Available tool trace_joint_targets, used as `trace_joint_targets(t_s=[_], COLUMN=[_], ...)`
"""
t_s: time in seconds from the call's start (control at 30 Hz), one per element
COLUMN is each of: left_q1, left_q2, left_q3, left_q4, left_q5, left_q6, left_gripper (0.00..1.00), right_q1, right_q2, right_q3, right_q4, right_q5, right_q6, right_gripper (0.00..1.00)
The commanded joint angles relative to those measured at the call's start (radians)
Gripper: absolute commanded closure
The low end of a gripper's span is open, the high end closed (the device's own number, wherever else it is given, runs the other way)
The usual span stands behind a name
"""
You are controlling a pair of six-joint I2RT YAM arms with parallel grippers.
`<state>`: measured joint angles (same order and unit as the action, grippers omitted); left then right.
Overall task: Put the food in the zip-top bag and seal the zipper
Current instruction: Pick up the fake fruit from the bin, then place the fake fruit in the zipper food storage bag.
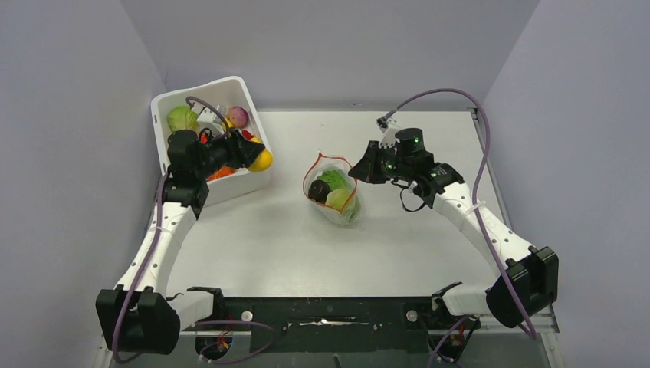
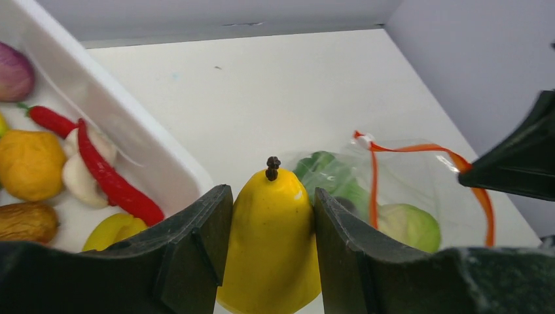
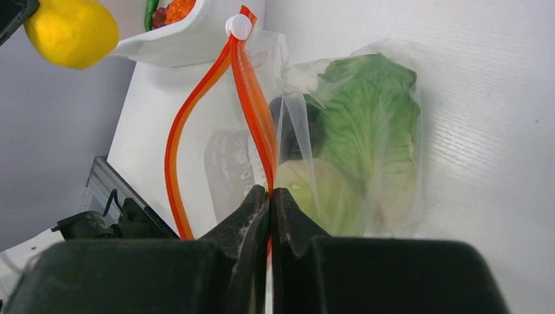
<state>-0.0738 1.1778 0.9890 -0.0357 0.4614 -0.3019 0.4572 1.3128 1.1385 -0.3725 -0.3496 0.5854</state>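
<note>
My left gripper (image 2: pixel 272 216) is shut on a yellow toy fruit (image 2: pixel 271 242) with a dark stem, held above the right edge of the white tub (image 1: pixel 241 184); from above the yellow fruit (image 1: pixel 261 160) shows at the arm's tip. The clear zip-top bag (image 1: pixel 335 190) lies at mid-table with its mouth gaping; green lettuce (image 3: pixel 366 131), a pale green round piece and a dark piece sit inside. My right gripper (image 3: pixel 270 194) is shut on one side of the orange zipper (image 3: pixel 252 104) strip, holding the mouth up. The white slider (image 3: pixel 238 26) sits at the strip's far end.
The white tub (image 2: pixel 124 131) at back left holds more food: a red chilli (image 2: pixel 108 173), an orange fruit (image 2: pixel 27 163), a purple piece (image 2: pixel 13 72), lettuce (image 1: pixel 182 118). Grey walls close in the table on three sides.
</note>
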Motion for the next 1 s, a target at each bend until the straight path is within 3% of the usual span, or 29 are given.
trace_joint_targets(t_s=[0.0, 0.33, 0.53, 0.97], left_q1=[-0.027, -0.146, -0.257, -0.446], left_q2=[-0.068, -0.073, -0.063, 0.069], left_q3=[-0.034, -0.019, -0.029, -0.020], left_q4=[0.150, 0.244, 0.339, 0.358], left_q5=[0.189, 0.255, 0.204, 0.080], left_q6=[-0.104, -0.160, -0.147, -0.090], left_gripper=[0.72, 0.71, 0.72, 0.72], right_q1=[0.016, 0.041, 0.054, 0.060], right_q2=[-0.016, -0.009, -0.017, -0.017], right_q3=[0.053, 0.070, 0.071, 0.083], right_q4=[0.025, 0.023, 0.023, 0.034], right_q5=[0.007, 0.018, 0.019, 0.019], right_q6=[-0.027, -0.002, 0.006, 0.027], right_gripper=[1.00, 1.00, 1.00, 1.00])
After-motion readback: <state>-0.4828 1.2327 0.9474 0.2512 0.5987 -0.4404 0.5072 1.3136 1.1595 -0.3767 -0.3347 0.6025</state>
